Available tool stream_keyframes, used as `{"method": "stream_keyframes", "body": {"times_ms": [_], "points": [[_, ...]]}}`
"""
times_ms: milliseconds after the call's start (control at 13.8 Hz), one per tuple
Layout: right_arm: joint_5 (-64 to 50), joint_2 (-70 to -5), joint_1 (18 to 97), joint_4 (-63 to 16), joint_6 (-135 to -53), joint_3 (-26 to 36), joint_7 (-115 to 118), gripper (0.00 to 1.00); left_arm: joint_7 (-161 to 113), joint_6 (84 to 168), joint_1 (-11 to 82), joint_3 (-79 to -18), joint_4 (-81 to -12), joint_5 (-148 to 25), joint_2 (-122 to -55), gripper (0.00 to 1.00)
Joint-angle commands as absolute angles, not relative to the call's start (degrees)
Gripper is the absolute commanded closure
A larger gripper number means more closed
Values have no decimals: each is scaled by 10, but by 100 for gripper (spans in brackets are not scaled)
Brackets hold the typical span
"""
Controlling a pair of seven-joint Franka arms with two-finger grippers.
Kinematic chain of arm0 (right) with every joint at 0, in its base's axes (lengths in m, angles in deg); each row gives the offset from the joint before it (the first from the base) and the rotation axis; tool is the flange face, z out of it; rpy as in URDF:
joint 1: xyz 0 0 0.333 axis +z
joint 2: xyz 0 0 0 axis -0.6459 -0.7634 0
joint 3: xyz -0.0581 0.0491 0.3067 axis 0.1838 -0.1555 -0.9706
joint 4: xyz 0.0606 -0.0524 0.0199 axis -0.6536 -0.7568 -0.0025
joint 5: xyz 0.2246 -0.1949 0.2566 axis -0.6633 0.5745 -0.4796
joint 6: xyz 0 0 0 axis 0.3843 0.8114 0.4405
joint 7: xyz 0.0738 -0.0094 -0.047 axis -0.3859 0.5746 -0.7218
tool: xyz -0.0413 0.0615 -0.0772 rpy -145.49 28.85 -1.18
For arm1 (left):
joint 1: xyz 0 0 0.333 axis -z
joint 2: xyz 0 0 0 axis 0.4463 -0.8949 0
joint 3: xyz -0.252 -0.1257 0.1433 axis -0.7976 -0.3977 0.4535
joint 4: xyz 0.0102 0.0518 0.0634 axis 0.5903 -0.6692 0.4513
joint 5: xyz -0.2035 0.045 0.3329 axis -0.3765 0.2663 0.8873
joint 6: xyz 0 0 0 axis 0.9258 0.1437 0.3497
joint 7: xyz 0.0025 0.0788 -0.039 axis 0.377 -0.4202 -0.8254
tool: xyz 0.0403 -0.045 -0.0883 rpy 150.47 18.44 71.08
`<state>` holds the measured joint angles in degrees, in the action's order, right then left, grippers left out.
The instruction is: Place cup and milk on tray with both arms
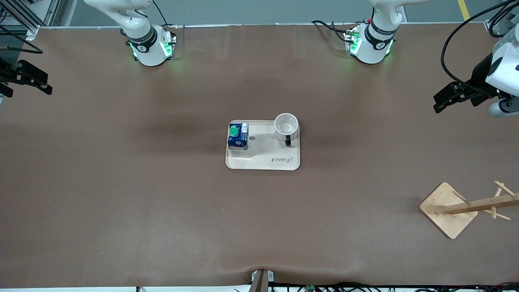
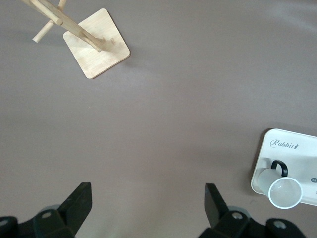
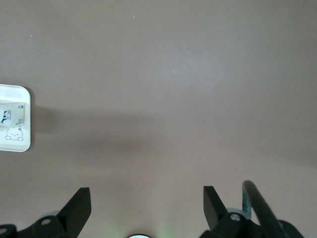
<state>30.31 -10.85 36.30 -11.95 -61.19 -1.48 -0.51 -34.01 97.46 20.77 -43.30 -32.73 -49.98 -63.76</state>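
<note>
- The tray (image 1: 279, 162) lies at mid-table, and both of the task's things stand on it already — so the placing looks done.
- The milk (image 1: 238, 138) stands upright in the tray corner toward the right arm's end, green cap up, inside the rim.
- The cup (image 1: 286, 125) stands upright and empty in the tray corner toward the left arm's end, its black handle turned toward the front camera. In the left wrist view the cup (image 2: 285, 191) sits close against the tray (image 2: 262, 148) edge; it seems to be on the tray, though just how far from the rim I cannot tell.
- The left gripper (image 1: 446, 98) hangs over bare table at the left arm's end, well apart from the tray. Its fingers (image 2: 79, 201) are spread wide with nothing between them.
- The right gripper (image 1: 38, 83) hangs over the table edge at the right arm's end, also well apart. Its fingers (image 3: 79, 206) are spread too, and hold nothing.
- A wooden rack (image 1: 450, 211) stands near the left arm's end, nearer the front camera than the tray — no part of this job.
- What is left, by my judgement: nothing of the placing itself. At most, the arms need to settle in their rest poses.
</note>
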Motion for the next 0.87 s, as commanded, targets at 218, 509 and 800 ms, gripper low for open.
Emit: {"method": "stream_keyframes", "body": {"times_ms": [218, 509, 800], "points": [[285, -106, 352, -115, -611, -18, 76, 0, -332, 971, 203, -435, -327, -500, -629, 0], [286, -106, 354, -113, -613, -19, 75, 0, -333, 971, 203, -434, -326, -502, -629, 0], [295, -107, 351, -96, -613, -18, 72, 0, -336, 971, 204, -435, -326, -503, -628, 0]]}}
